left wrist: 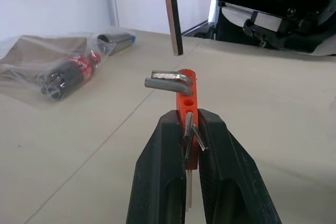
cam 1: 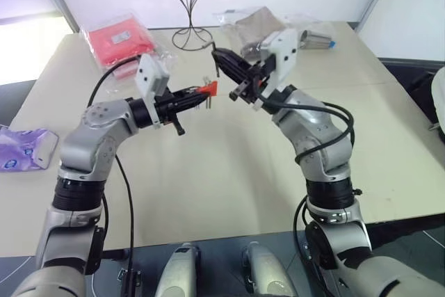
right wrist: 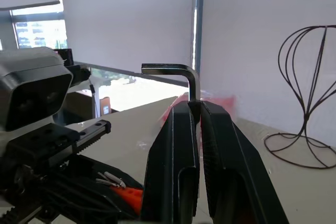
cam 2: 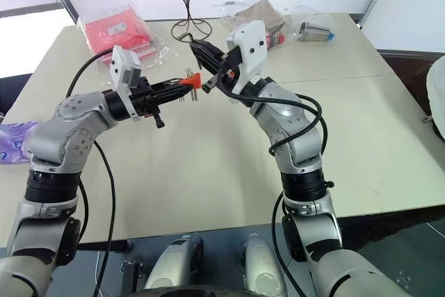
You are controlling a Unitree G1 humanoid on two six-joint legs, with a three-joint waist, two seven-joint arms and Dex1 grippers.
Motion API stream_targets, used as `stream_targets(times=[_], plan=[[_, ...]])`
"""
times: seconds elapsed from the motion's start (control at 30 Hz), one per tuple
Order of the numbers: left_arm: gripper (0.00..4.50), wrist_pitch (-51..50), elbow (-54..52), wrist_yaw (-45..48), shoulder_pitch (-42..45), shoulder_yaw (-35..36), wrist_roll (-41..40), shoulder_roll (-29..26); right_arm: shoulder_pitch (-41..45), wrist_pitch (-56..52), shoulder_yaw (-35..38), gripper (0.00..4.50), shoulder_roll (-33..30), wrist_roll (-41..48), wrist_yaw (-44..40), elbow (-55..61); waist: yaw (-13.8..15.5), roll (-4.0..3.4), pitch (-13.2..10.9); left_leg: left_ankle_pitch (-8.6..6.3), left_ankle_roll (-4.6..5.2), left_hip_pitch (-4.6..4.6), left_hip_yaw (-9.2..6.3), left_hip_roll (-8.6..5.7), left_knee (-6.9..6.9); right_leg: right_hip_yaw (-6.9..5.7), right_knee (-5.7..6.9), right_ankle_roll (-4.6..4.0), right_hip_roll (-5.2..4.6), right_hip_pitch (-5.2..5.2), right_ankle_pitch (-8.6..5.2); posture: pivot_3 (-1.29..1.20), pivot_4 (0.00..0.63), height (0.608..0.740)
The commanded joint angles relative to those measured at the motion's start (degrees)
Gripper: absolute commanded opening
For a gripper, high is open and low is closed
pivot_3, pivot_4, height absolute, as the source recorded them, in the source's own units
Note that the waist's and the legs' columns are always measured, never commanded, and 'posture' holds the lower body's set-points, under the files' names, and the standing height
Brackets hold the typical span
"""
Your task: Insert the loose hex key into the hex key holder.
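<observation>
Looking for writing, none can be read: a white label is seen on the red packets (cam 1: 117,41) at the far left of the table (cam 1: 229,172), and a label on the purple packet (cam 1: 24,147) at the left edge, but their print is too small to make out.

The holder (left wrist: 185,94) is pinched between the pressed-together fingers of the left gripper (left wrist: 190,129), held above the middle of the table (a few short grey keys are seen sticking out of the orange block). Round holes are visible along its side in the left wrist view.

The loose key (right wrist: 181,75) is clamped by its long leg in the right gripper (right wrist: 195,109), whose fingers are closed on it; the short bent leg is turned sideways above the fingertips. In the left wrist view its straight end (left wrist: 171,14) is seen hanging just above the holder, apart from it.

Both grippers are held close together over the table, tips facing each other.

Behind them a black wire stand (cam 1: 185,5) is placed at the far edge. To its right, clear bags (cam 1: 254,24) with brown and dark contents are laid, and a silver cylinder with a blue end (cam 1: 316,38) is set beside them. Nothing is found between holder and key.
</observation>
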State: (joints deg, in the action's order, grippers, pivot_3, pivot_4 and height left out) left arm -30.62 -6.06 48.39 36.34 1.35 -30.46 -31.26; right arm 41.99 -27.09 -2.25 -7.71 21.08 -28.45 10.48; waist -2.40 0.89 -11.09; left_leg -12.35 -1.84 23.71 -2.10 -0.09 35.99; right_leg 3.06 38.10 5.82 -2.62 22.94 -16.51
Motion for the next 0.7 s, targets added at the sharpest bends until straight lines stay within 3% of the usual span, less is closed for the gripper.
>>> stream_targets(times=[0.03,0.7], plan=[[0.00,0.6,-1.4,-0.2,1.6,1.4,-0.2,-0.2,0.1,0.3,-0.7,0.10,0.2,1.7,-0.8,3.1,0.0,0.00,0.0,0.00,0.00,0.00,0.00,0.00,0.00,0.00,0.00,0.00,0.00,0.00,0.00,0.00,0.150,0.740],[0.00,-0.4,-2.6,-1.0,1.7,1.8,-1.1,-0.3,1.3,1.4,-0.5,0.10,-0.4,1.5,0.0,1.8,0.0,0.00,0.0,0.00,0.00,0.01,0.00,0.00,-0.01,0.00,-0.01,0.00,0.00,0.01,0.00,0.00,0.150,0.740]])
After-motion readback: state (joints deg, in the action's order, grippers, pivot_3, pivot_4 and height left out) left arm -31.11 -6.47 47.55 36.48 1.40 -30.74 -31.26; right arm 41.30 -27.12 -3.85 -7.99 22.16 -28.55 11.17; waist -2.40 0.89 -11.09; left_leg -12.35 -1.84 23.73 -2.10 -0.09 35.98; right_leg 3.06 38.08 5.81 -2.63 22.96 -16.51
